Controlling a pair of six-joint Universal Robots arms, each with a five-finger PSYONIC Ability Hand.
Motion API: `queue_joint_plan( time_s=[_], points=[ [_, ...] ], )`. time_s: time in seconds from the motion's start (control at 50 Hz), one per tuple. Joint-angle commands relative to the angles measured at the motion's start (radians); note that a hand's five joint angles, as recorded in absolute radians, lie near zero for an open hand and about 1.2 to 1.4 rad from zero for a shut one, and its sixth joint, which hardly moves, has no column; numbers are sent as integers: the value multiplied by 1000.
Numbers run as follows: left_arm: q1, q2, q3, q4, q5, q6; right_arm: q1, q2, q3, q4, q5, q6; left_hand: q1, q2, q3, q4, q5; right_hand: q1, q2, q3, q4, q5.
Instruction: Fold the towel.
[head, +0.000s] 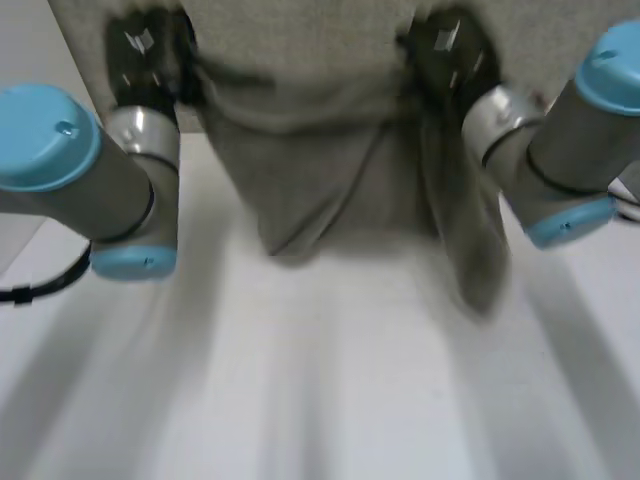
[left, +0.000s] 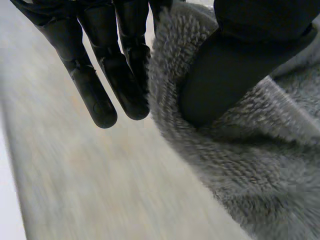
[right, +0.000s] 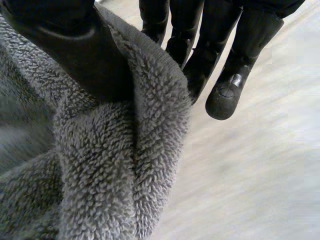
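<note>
Left hand (left: 227, 75): clamped on towel (left: 240, 165), thumb sunk into the pile, cloth pinched against straight fingers (left: 107, 95).
Right hand (right: 75, 55): same pinch, thumb over a rolled edge, fingers (right: 225, 85) straight behind it.
Towel place: raised by its upper edge, strung between both hands, sagging in the middle, a longer tail hanging under the right hand, over the tabletop (head: 330, 400). Cannot tell whether the lowest fold touches it.
Handling: judged soft, limp and fairly light. Thick terry, grippy rather than slippery, nothing to break. Likely to droop and bunch wherever unsupported.
Where to hold: at corners or along an edge, pinched through the full thickness. Both ends kept level so the edge runs straight.
Head view: gives the whole drape, the sag and the uneven hang. Finger contact too dark to read there.
Wrist views: give each pinch and the pile close up, not the towel's outline.
</note>
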Motion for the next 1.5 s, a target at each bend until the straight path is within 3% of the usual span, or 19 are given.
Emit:
queue_joint_plan(
  time_s=[0.02, 0.08, 0.16, 0.24, 0.36, 0.48, 0.58, 0.78, 0.8, 0.9, 1.14, 1.28, 1.32, 1.5],
  points=[
    [-5, 95, -15, 286, -146, -58, -5, -196, 145, -355, 54, 112, 234, 180, 181, 178, 208, 87, 85, 67, 66, 84],
    [-5, 95, -73, 272, -164, -65, -13, -204, 177, -325, 26, 174, 234, 180, 181, 178, 208, 87, 85, 67, 66, 84],
    [-2, 94, -166, 251, -164, -98, -13, -155, 213, -164, -61, 195, 234, 180, 181, 178, 208, 87, 85, 67, 66, 84],
    [15, 74, -299, 197, -164, -194, -13, -97, 219, -30, -109, 175, 234, 180, 181, 178, 208, 87, 85, 67, 66, 84],
    [58, 8, -403, 87, -159, -334, -13, 31, 256, 146, -138, 59, 234, 180, 181, 178, 208, 87, 85, 67, 66, 84],
    [82, -37, -410, -24, -157, -371, -13, 110, 303, 287, -129, -104, 234, 180, 181, 178, 208, 87, 85, 67, 66, 84],
    [108, -43, -405, -145, -154, -372, -14, 115, 329, 324, -124, -125, 234, 180, 181, 178, 208, 87, 85, 67, 66, 84],
    [121, -26, -457, -183, -154, -372, -16, 84, 394, 326, -117, -124, 234, 180, 181, 178, 208, 87, 85, 67, 66, 84],
    [118, -21, -469, -183, -154, -374, -17, 71, 406, 324, -111, -119, 234, 180, 181, 178, 208, -83, -85, -103, -104, -87],
    [108, 14, -491, -183, -151, -374, -43, 51, 437, 311, -75, -95, 234, 180, 181, 178, 208, -401, -403, -421, -422, -405],
    [113, 54, -517, -183, -151, -374, -141, 46, 467, 304, -23, 86, 234, 180, 181, 178, 208, -552, -554, -572, -573, -555],
    [110, 62, -526, -183, -151, -374, -166, 46, 492, 309, -22, 89, 234, 180, 181, 178, 208, -455, -457, -475, -476, -459],
    [110, 62, -528, -183, -151, -374, -172, 34, 507, 301, -23, 92, 234, 180, 181, 178, 208, 73, 72, 54, 52, 70],
    [110, 89, -538, -183, -151, -374, -191, -95, 558, 298, -38, 97, 234, 180, 181, 178, 208, 87, 85, 67, 66, 84]
  ],
)
